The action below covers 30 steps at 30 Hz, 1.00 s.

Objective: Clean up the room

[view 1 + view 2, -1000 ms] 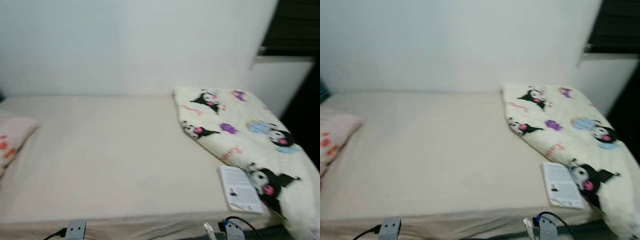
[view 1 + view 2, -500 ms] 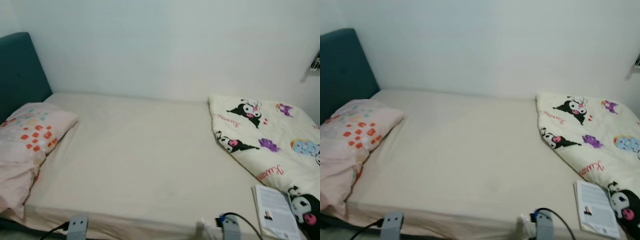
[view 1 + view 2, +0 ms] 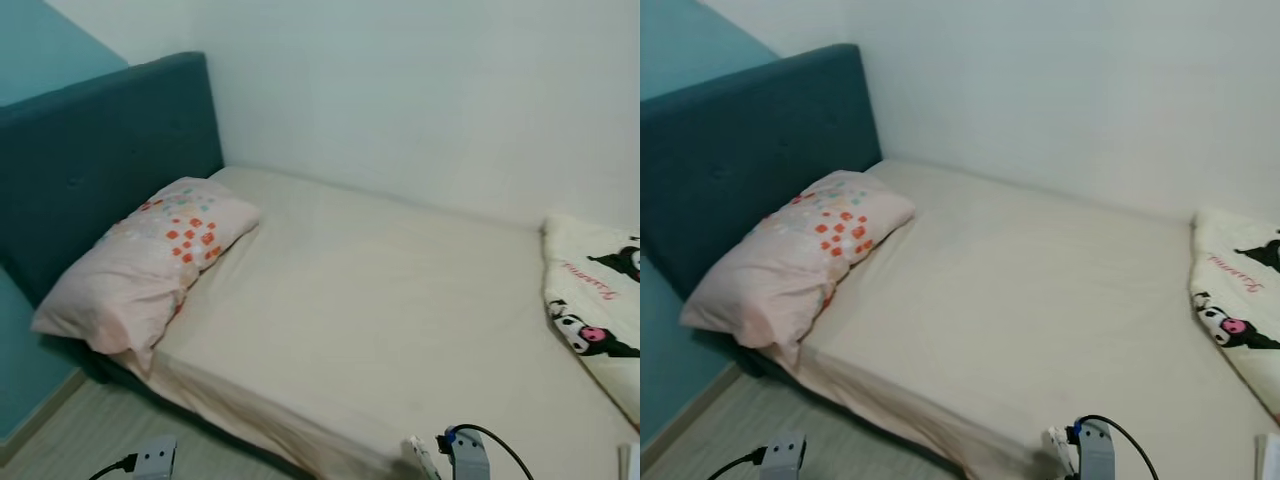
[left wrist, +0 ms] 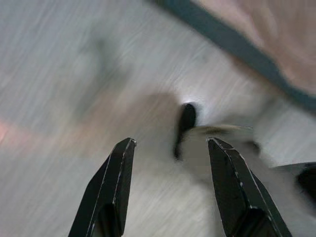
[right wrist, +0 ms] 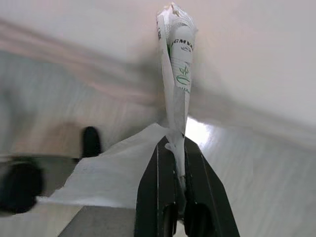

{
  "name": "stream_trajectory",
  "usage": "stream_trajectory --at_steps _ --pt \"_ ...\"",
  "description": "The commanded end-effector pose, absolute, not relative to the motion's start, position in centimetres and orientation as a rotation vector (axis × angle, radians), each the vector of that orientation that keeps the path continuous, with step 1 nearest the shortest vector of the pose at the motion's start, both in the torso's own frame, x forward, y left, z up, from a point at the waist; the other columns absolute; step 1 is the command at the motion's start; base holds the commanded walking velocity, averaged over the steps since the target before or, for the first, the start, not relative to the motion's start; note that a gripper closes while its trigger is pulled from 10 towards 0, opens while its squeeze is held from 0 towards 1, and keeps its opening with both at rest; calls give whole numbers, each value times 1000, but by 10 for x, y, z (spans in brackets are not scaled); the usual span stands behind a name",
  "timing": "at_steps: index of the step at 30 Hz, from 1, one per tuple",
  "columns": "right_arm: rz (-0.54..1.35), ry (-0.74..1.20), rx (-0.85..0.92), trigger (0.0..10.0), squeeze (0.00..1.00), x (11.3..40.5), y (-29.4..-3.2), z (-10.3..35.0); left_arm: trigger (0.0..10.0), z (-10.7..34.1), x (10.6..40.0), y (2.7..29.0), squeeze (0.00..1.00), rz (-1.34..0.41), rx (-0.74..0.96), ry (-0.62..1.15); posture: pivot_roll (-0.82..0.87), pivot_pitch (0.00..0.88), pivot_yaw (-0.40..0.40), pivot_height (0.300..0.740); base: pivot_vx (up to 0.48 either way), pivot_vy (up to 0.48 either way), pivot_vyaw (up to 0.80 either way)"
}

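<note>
Right gripper (image 5: 174,148) jaws clenched on a thin wrapper (image 5: 177,69) at its lower end: likely light, crinkly, slippery. Left gripper (image 4: 170,145) jaws released, beside the bed (image 3: 400,300).

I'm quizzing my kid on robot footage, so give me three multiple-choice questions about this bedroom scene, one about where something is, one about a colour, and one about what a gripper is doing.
1. Where does the pillow lie?
A. on the floor
B. at the bed's head end, against the headboard
C. on top of the cartoon blanket

2. What colour is the headboard?
A. dark teal
B. red
C. white

3. What state is the right gripper in?
A. wide open and holding nothing
B. shut on a crumpled wrapper
C. shut on the pillow

Answers:
1 B, the pillow rests on the mattress beside the headboard.
2 A, the padded panel is dark teal.
3 B, the right wrist view shows the fingers pressed together on the wrapper's lower end.
</note>
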State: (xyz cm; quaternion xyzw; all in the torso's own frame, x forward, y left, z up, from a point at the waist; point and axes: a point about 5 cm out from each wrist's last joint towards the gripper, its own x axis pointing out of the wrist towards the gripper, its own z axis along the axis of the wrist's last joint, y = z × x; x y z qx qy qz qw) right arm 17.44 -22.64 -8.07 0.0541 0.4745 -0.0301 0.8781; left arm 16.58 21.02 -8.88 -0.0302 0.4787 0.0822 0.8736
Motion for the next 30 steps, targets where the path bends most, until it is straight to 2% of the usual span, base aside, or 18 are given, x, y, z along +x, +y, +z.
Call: stream_trajectory --at_steps 1,6,14,18,27,30 --pt "-43 941 117 10000 0 190 -221 -74 10000 -91 158 215 0 191 -58 1015 -23 0 -48 740 0 0 800" --pt "-35 898 121 10000 0 205 -221 -66 10000 -91 157 215 0 210 -72 1010 -19 0 -46 740 0 0 800" --pt "5 863 100 10000 0 224 -216 -56 10000 -85 172 216 0 251 -103 969 4 0 -74 740 0 0 798" --pt "21 883 85 10000 0 221 -214 -59 10000 -85 172 217 0 257 -107 968 5 0 -73 740 0 0 800" --pt "7 955 101 10000 0 193 -216 -74 10000 -94 147 221 0 265 -89 1027 -3 0 -66 740 0 0 800" --pt "4 958 100 10000 0 192 -218 -74 10000 -95 145 220 0 264 -90 1033 -6 0 -67 740 0 0 798"
